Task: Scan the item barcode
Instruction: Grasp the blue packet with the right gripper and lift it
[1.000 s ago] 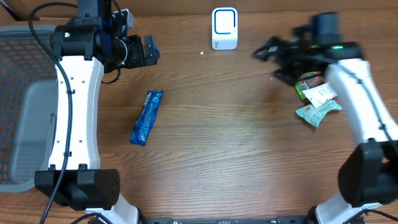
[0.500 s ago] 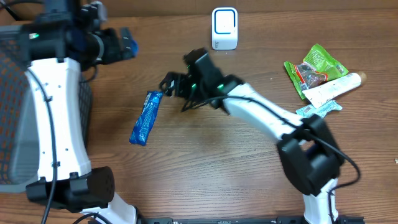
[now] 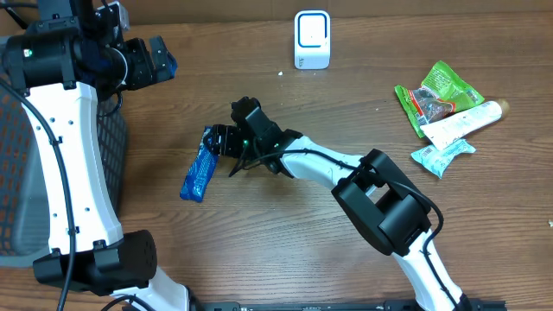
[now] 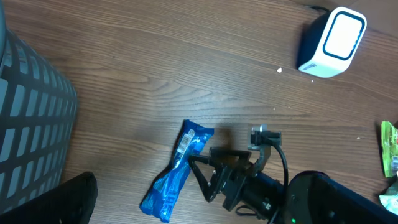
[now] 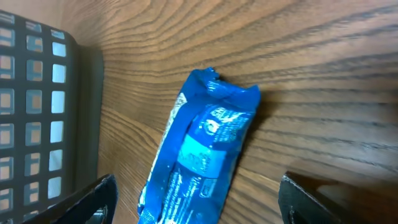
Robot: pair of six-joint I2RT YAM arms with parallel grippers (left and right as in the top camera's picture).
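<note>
The item, a blue wrapper (image 3: 201,164), lies flat on the wood table left of centre, with white print showing on it (image 5: 202,149). My right gripper (image 3: 223,143) has reached across to its upper end. It stands open, one finger on each side of the wrapper (image 4: 179,171) and neither touching it. Between the two dark fingertips in the right wrist view the gripper (image 5: 199,202) holds nothing. The white barcode scanner (image 3: 312,39) stands at the table's back edge. My left gripper (image 3: 157,59) hovers open and empty at the far left, high above the table.
A grey mesh basket (image 3: 34,147) fills the left edge, close to the wrapper's left side (image 5: 37,93). At the right lie a green snack bag (image 3: 436,91), a white tube (image 3: 462,125) and a pale teal packet (image 3: 442,155).
My right arm has swung from the packets at the right across the table to the blue wrapper, its jaws narrowing a little. The left arm has drawn back to the left.
</note>
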